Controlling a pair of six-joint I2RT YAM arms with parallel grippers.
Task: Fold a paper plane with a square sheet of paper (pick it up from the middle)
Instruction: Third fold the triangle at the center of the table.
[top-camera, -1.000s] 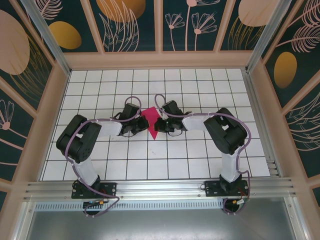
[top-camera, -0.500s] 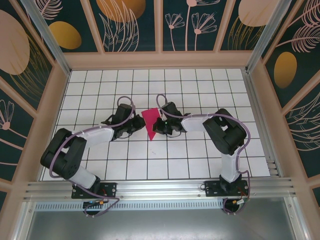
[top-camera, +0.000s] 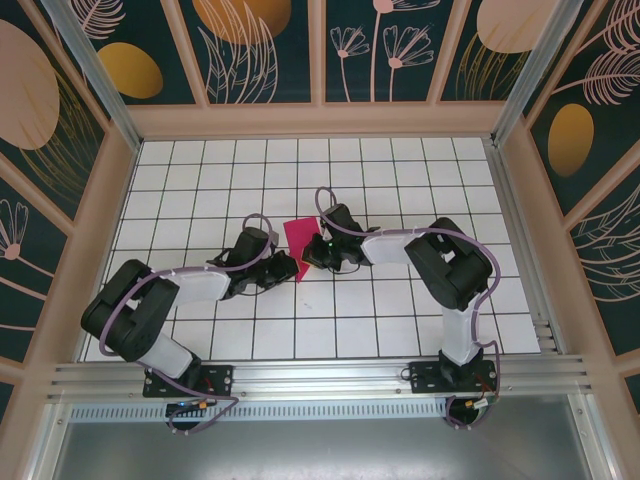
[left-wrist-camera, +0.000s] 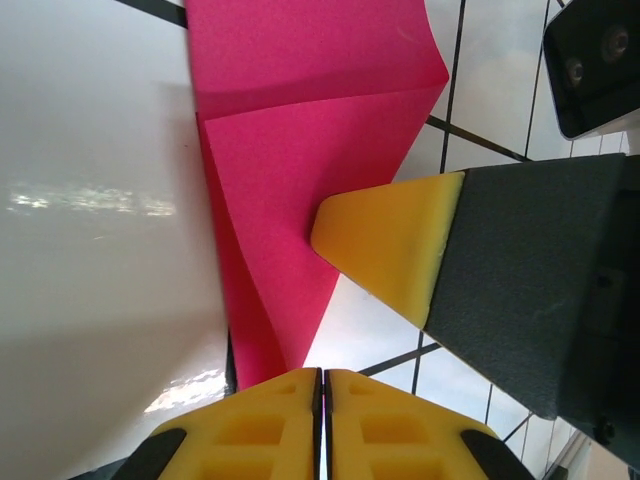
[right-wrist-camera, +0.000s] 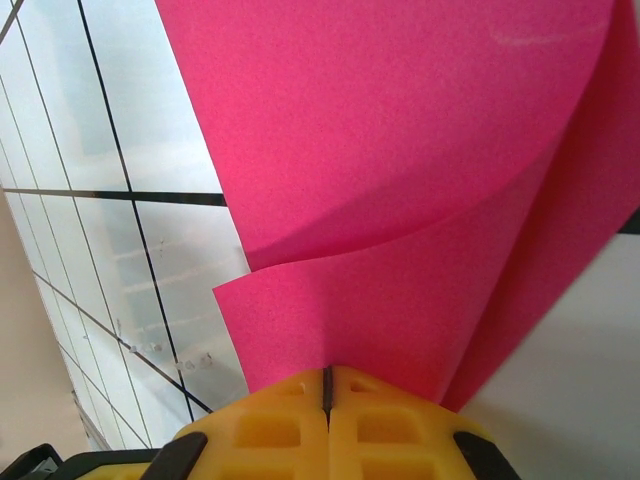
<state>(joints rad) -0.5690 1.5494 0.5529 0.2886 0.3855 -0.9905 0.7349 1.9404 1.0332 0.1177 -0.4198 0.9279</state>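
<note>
The pink paper (top-camera: 299, 238) lies near the middle of the white worktop (top-camera: 400, 190), which has thin black lines that make squares. The paper is partly folded. From above it looks like a long shape with a point at the near end. Both arms bend in toward it, one from each side.

The left pincer (top-camera: 284, 268) is at the near point of the paper. In the left wrist view its two yellow pads (left-wrist-camera: 270, 410) are pressed together with just a thin line between them. The paper's point comes right down to the top of the pads. I cannot tell if the point is pinched between them or only touches them. This view also shows a fold line across the paper, with one flap lying on another.

The right pincer (top-camera: 316, 250) is at the right edge of the paper. In the right wrist view its yellow pads (right-wrist-camera: 270, 425) are closed, and their tips rest on top of the paper. The paper (right-wrist-camera: 400, 150) curls up and over from the pads, and part of it is lifted off the worktop. In the left wrist view, the yellow tip of the right pincer (left-wrist-camera: 385, 240) touches the paper's right edge. A black box with two small round lenses (left-wrist-camera: 592, 62) sits behind it.

Purple cables (top-camera: 335, 228) run along both arms. The walls (top-camera: 250, 50) around the worktop are dark green with gold circles and pale flower and leaf drawings. A silver metal rail (top-camera: 320, 378) runs along the near edge.
</note>
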